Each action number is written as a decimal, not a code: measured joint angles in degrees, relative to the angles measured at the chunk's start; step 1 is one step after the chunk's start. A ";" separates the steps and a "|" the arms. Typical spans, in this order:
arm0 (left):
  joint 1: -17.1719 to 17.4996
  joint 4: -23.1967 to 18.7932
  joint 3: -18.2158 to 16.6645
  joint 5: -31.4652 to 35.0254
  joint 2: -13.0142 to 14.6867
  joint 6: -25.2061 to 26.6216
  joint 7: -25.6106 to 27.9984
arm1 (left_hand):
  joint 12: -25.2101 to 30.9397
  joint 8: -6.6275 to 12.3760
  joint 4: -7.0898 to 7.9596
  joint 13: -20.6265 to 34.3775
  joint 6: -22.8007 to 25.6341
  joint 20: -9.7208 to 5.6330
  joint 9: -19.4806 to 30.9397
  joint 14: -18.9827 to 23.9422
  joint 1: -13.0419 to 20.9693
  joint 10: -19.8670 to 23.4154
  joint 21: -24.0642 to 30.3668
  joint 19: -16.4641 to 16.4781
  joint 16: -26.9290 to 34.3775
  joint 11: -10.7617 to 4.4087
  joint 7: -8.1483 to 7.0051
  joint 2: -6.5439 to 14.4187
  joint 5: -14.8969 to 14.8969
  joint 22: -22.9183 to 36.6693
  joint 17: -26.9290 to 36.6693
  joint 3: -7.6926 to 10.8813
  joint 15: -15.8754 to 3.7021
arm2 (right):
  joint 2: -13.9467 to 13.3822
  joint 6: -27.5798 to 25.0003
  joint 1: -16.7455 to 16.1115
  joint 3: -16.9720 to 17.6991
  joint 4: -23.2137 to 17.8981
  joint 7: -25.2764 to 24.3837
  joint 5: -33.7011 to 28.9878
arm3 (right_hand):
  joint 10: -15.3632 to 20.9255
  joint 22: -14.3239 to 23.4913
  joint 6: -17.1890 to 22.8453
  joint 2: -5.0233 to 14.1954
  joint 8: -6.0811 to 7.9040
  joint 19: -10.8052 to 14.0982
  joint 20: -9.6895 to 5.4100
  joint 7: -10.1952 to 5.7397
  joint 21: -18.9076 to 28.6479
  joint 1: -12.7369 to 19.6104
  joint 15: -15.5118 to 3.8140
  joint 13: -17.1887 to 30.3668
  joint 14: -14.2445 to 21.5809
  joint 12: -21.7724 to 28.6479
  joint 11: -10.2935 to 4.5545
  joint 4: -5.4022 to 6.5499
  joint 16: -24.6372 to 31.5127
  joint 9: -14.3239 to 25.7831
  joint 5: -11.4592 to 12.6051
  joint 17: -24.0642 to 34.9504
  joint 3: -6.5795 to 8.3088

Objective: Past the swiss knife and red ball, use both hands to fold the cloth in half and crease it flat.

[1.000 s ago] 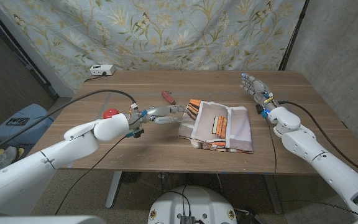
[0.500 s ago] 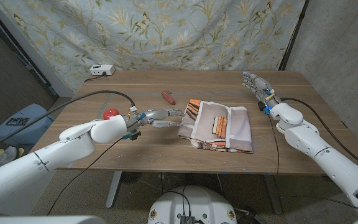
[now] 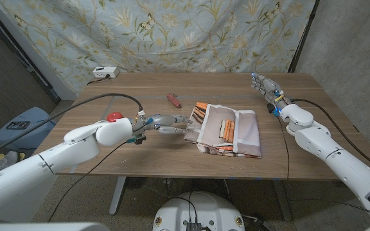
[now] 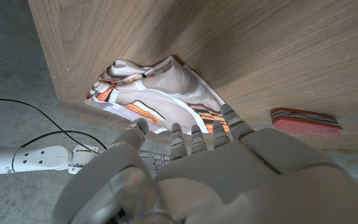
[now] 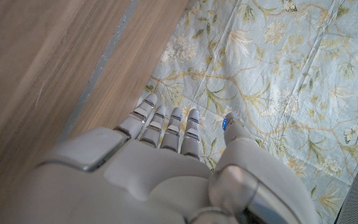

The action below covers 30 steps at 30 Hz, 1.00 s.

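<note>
The cloth, cream with orange and dark stripes, is seen lying rumpled and partly doubled over near the middle of the wooden table, with its near edge bunched and its far-left corner showing orange bands; the red swiss knife is found beyond it toward the far side, and the red ball lies near the left edge, partly hidden by the left arm. The left hand is held with fingers stretched toward the cloth's left edge, just beside it or perhaps touching; nothing is gripped, and in the left wrist view the fingertips are seen spread just short of the fabric. The right hand is raised well apart from the cloth toward the far right of the table, fingers extended and apart, with nothing in it.

The cloth is judged to be light, thin and limp; it would sag and slide on the smooth wood instead of holding a shape, so a one-sided pull is likely to drag it. Hold is best taken by pinching two corners of one edge, one per hand; the crease would then be pressed with flat fingers.
</note>
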 measured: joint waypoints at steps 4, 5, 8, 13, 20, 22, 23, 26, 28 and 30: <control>-1.01 0.83 0.66 0.01 -0.52 -0.74 -1.48 | 0.01 0.00 -0.01 0.00 -0.31 0.00 0.00 0.00 -0.05 0.21 0.00 0.00 0.00 -0.21 0.31 -0.05 0.00 0.00 0.00 0.00 0.00 | 0.01 0.00 0.19 -0.10 0.18 -0.10 -0.32 | 0.00 0.00 0.00 0.00 0.00 0.00 0.00 0.00 0.00 0.00 0.00 0.00 0.00 0.00 0.00 0.00 0.00 0.00 0.00 0.00 0.00; -1.27 1.02 0.83 0.01 -0.64 -0.90 -1.78 | 0.01 0.00 -0.01 0.00 -0.31 0.00 0.00 0.00 -0.16 0.33 0.00 0.00 0.00 -0.33 0.31 -0.16 0.00 0.00 0.00 0.00 0.00 | -0.01 -0.01 0.24 -0.14 0.18 -0.14 -0.40 | 0.00 0.00 0.00 0.00 0.00 0.00 0.00 0.00 0.00 0.00 0.00 0.00 0.00 0.00 0.00 0.00 0.00 0.00 0.00 0.00 0.00; -2.04 1.71 1.35 -0.07 -1.01 -1.37 -2.90 | 0.01 0.00 -0.01 0.00 -0.31 -0.24 0.00 0.38 -0.30 0.64 0.00 0.25 0.01 -0.61 0.31 -0.15 0.00 0.00 0.00 -0.01 -0.38 | -0.43 -0.72 0.31 -0.39 -0.17 -0.38 -0.90 | -0.01 0.00 0.00 0.00 0.00 0.01 0.00 0.00 0.00 0.00 0.00 0.00 0.00 0.00 0.86 0.00 0.00 0.00 0.00 0.00 0.00; -3.05 2.73 2.01 -0.42 -1.49 -2.17 -4.29 | 0.24 0.00 0.15 0.00 0.32 -0.53 0.00 0.64 -0.52 1.36 0.00 0.54 0.01 -0.49 0.93 0.07 0.00 0.00 -0.01 0.16 -0.63 | -2.01 -3.60 0.45 -1.00 -2.16 -0.96 -2.15 | -0.11 0.00 -0.52 0.00 -0.28 0.01 0.00 0.52 0.00 0.00 0.31 0.00 -0.31 0.00 1.13 0.00 0.00 0.00 0.00 -0.27 0.00; -4.23 3.92 2.78 -0.51 -2.05 -2.76 -5.83 | 0.24 0.24 0.15 0.00 0.32 -0.73 0.00 0.95 -0.54 1.36 0.00 0.75 0.02 -0.49 0.93 0.06 0.00 0.00 -0.01 0.16 -0.94 | -4.18 -7.52 0.47 -1.76 -5.26 -1.82 -3.78 | -0.32 0.00 -0.82 0.00 -0.27 -0.29 0.29 0.82 0.24 0.00 0.63 0.00 -0.63 0.00 2.15 -0.17 0.00 0.00 0.00 -0.27 -0.17; -4.49 4.16 2.96 -0.51 -2.13 -2.89 -6.17 | 0.24 0.24 0.15 0.00 0.32 -0.73 0.00 0.95 -0.74 1.35 0.00 0.74 0.02 -0.49 0.93 -0.15 0.00 0.00 -0.01 0.16 -0.94 | -4.74 -8.45 0.38 -1.91 -6.12 -2.09 -4.13 | -0.32 0.00 -0.84 0.00 -0.28 -0.29 0.29 0.84 0.24 0.00 0.63 0.00 -0.63 0.00 2.16 -0.17 0.00 0.00 0.00 -0.27 -0.17; -4.68 4.34 3.10 -0.50 -2.24 -3.00 -6.40 | 0.24 0.24 0.25 0.00 0.32 -0.73 0.00 0.95 -0.74 1.54 0.00 0.75 0.02 -0.31 0.93 -0.15 0.00 0.00 -0.01 0.26 -0.94 | -5.13 -9.29 0.26 -2.02 -6.77 -2.31 -4.41 | -0.32 0.00 -1.05 -0.10 -0.27 -0.35 0.36 1.05 0.24 0.10 0.63 0.00 -0.63 0.00 2.17 -0.19 0.00 0.00 0.00 -0.27 -0.19; -5.12 4.66 3.39 -0.40 -2.39 -3.10 -6.95 | 0.24 0.24 0.38 0.00 0.32 -0.73 0.00 0.95 -0.96 1.56 0.00 0.74 0.02 -0.29 0.93 0.08 0.00 0.00 -0.01 0.40 -0.94 | -6.02 -11.14 0.00 -2.21 -8.16 -2.69 -4.91 | 0.40 -0.14 -0.69 -1.02 -0.28 -0.53 0.54 2.22 0.23 1.02 0.92 0.00 -0.33 0.00 3.50 -1.30 0.00 0.00 0.07 -0.70 0.01; -5.44 4.86 3.64 -0.26 -2.47 -3.18 -7.35 | 0.24 0.24 0.49 0.00 0.32 -0.73 0.00 0.95 -0.96 1.55 0.00 0.74 0.03 -0.29 0.93 0.08 0.00 0.00 -0.01 0.30 -0.93 | -6.87 -12.67 -0.18 -2.37 -9.50 -2.92 -5.28 | 0.92 -0.14 -0.28 -1.60 -0.27 -0.63 0.67 3.13 0.48 1.60 1.47 -0.12 -0.23 0.21 4.43 -1.99 0.00 0.00 0.27 -0.94 0.06; -5.73 5.04 3.81 -0.11 -2.55 -3.32 -7.77 | 0.24 0.24 0.63 0.00 0.32 -0.73 0.00 0.95 -1.09 1.56 0.00 0.74 0.03 -0.29 0.93 0.20 0.00 0.00 -0.01 0.15 -0.93 | -7.44 -14.06 -0.30 -2.52 -10.44 -3.12 -5.55 | 1.22 -0.14 0.11 -1.97 0.00 -0.47 0.95 4.27 0.49 1.97 1.87 -0.17 0.00 0.21 5.15 -2.31 0.00 0.00 0.27 -1.07 0.07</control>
